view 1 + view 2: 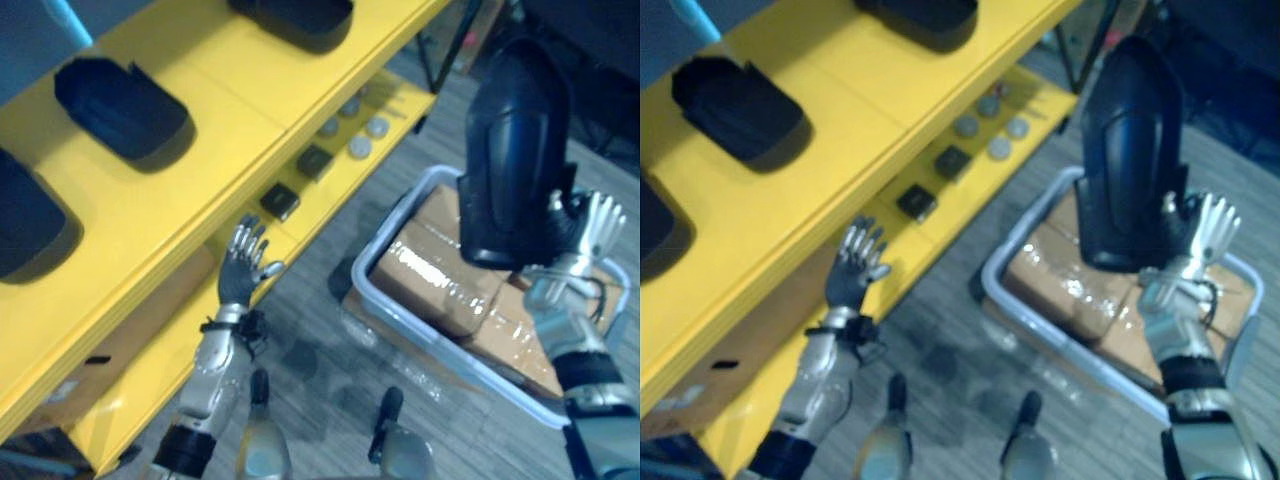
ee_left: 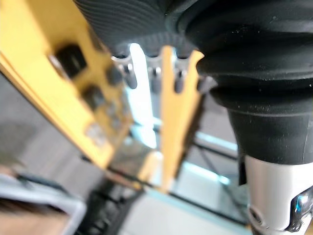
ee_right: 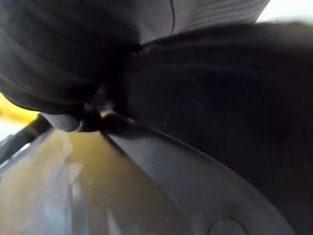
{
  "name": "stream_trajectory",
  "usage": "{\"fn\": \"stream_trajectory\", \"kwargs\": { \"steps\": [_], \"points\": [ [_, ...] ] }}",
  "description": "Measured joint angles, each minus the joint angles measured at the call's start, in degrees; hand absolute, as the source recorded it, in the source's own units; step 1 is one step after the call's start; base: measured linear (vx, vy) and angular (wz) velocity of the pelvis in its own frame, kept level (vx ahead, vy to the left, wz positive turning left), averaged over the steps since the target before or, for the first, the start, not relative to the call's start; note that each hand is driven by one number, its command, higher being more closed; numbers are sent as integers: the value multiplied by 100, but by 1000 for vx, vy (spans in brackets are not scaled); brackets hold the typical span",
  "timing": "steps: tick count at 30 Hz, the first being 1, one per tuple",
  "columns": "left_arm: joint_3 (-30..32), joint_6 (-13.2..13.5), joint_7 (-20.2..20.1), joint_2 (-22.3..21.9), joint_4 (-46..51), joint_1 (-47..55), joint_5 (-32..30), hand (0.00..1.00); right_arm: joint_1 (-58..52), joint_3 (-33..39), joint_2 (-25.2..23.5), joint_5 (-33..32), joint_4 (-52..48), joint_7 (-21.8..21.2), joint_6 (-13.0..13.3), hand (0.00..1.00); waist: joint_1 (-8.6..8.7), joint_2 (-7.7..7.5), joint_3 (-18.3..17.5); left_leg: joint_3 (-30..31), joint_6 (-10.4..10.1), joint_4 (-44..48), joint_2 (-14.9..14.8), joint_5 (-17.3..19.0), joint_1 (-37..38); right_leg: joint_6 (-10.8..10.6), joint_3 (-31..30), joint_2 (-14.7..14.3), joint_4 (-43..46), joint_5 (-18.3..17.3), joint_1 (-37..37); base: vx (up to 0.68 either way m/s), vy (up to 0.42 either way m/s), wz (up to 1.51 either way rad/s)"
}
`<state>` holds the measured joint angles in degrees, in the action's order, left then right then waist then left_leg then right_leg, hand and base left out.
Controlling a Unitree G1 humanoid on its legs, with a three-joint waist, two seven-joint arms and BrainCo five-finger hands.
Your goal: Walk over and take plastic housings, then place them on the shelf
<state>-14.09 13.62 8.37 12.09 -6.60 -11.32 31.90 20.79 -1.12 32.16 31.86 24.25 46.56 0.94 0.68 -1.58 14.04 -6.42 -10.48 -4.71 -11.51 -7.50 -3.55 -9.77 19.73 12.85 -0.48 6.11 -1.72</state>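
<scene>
Left eye view: yellow shelf [image 1: 250,120], flat smooth boards. On the top level lie other housings [image 1: 120,105], matte black, tub-shaped w/ rounded ends, apparently hollow side up. On the lower level sit small black squares [image 1: 280,200] & grey discs [image 1: 360,148]. The right hand [image 1: 580,235] carries the housing [image 1: 515,150] upright: a tall, glossy dark shell, smooth, w/ a domed top. Fingers are straight & fanned behind its lower edge, wrist bent up. Below it on the plank floor is a grey bin [image 1: 470,372] of taped cardboard boxes [image 1: 440,270]. The left hand [image 1: 240,265] is raised by the shelf edge, spread wide, empty. Right eye view: same layout. Left wrist view: ribbed cover, straight fingers, blurred yellow boards beyond. Right wrist view: ribbed cover against smooth, dark, curved plastic; the grip is hidden here.
</scene>
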Motion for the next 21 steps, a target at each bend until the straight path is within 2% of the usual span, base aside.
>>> {"fn": "stream_trajectory", "kwargs": {
  "steps": [3,7,10,15,21],
  "points": [
    [-163,-14,12,-161,-236,-229,206,0,-284,0,-229,219,-412,-4,163,100,35,-73,-281,-196,-19,-2,-27,56,111,-2,-143,-21,-82,33,1,-4,-7,-31],
    [-303,-46,-67,-358,-382,-498,438,0,-570,-5,-593,522,-629,-19,550,100,176,-195,-466,-330,-31,-27,-27,111,356,-15,-272,-35,-218,104,199,-17,-11,-16],
    [-494,-165,-250,-485,-356,-607,647,0,-720,-8,-631,725,-753,-25,745,100,188,-206,-639,-340,-32,-27,-27,111,358,-13,-279,-34,-229,129,196,-4,-1,-3],
    [-670,-382,-315,-602,-355,-655,823,0,-719,-25,-727,733,-818,-29,920,100,192,-227,-759,-344,-35,-26,-14,114,459,-17,-269,-34,-334,180,342,0,0,0],
    [-750,-498,-441,-642,-230,-704,752,0,-718,-77,-839,734,-848,-22,1049,100,198,-241,-811,-350,-34,-26,-2,113,481,-23,-278,-34,-405,233,381,0,0,0]
  ]
}}
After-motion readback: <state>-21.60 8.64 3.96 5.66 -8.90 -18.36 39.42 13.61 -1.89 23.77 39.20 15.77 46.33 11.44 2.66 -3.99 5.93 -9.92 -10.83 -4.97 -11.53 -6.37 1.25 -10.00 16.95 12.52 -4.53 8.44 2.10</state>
